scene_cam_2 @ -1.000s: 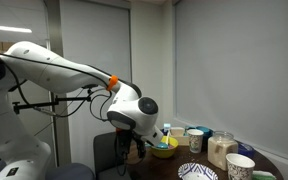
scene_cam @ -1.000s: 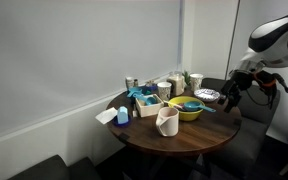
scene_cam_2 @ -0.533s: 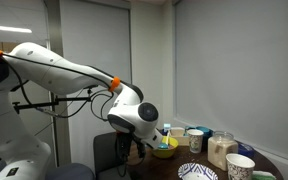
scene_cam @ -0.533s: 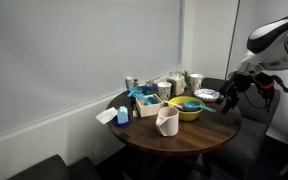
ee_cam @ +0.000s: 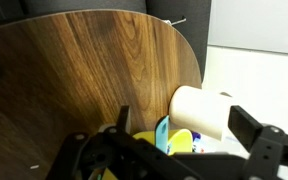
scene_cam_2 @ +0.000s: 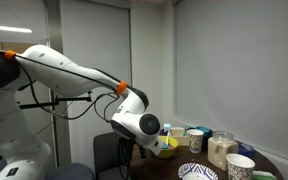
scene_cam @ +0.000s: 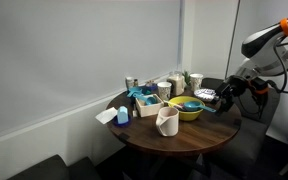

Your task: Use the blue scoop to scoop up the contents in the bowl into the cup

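Observation:
The yellow-green bowl [scene_cam: 187, 110] sits near the middle of the round wooden table [scene_cam: 184, 142], with the blue scoop [scene_cam: 190, 104] lying in it. The tall off-white cup [scene_cam: 167, 121] stands just in front of the bowl. My gripper [scene_cam: 224, 100] hovers beside the bowl at the table's edge, open and empty. In the wrist view the open fingers [ee_cam: 184, 125] frame the cup [ee_cam: 206, 110], the bowl [ee_cam: 144, 142] and the scoop [ee_cam: 162, 134]. The bowl also shows in an exterior view [scene_cam_2: 166, 150], partly behind the wrist. I cannot make out the contents.
A white bowl with blue pattern [scene_cam: 206, 96] sits at the back of the table. Jars and cups [scene_cam: 164, 88] crowd the table's back; a blue box [scene_cam: 123, 113] stands at one side. More jars and a patterned dish [scene_cam_2: 196, 171] show in an exterior view.
My arm has shifted slightly toward the bowl and lowered a little. The objects on the table have not moved.

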`<state>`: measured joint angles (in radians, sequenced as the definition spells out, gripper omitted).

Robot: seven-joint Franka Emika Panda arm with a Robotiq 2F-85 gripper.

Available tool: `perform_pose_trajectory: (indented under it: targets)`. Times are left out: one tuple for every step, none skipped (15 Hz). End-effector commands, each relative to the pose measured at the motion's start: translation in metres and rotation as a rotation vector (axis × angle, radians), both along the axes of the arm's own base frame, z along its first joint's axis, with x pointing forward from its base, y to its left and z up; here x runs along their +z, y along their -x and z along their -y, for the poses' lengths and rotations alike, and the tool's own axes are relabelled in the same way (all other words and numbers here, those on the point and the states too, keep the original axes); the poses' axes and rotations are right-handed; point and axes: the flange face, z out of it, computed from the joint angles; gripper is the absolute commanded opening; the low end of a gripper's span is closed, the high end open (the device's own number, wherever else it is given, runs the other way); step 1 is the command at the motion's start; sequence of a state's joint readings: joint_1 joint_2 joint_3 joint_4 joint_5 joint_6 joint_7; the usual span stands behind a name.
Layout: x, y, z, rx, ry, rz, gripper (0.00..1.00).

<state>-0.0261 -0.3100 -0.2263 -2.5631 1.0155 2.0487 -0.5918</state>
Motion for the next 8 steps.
perform_pose_trajectory:
  targets:
    - [-0.01,-0.008,0.002,-0.023,-0.045,0.032,0.87]
    - [-0.013,-0.01,0.002,-0.031,-0.053,0.026,0.74]
    - [-0.016,-0.011,0.003,-0.037,-0.065,0.018,0.67]
    - [-0.018,-0.012,0.003,-0.047,-0.077,0.01,0.52]
    - [-0.02,-0.013,0.003,-0.055,-0.08,-0.001,0.44]
    - [-0.022,-0.013,0.004,-0.06,-0.08,-0.005,0.38]
    - [-0.023,-0.014,0.005,-0.068,-0.08,-0.005,0.32]
    - [-0.023,-0.014,0.007,-0.077,-0.083,-0.005,0.23]
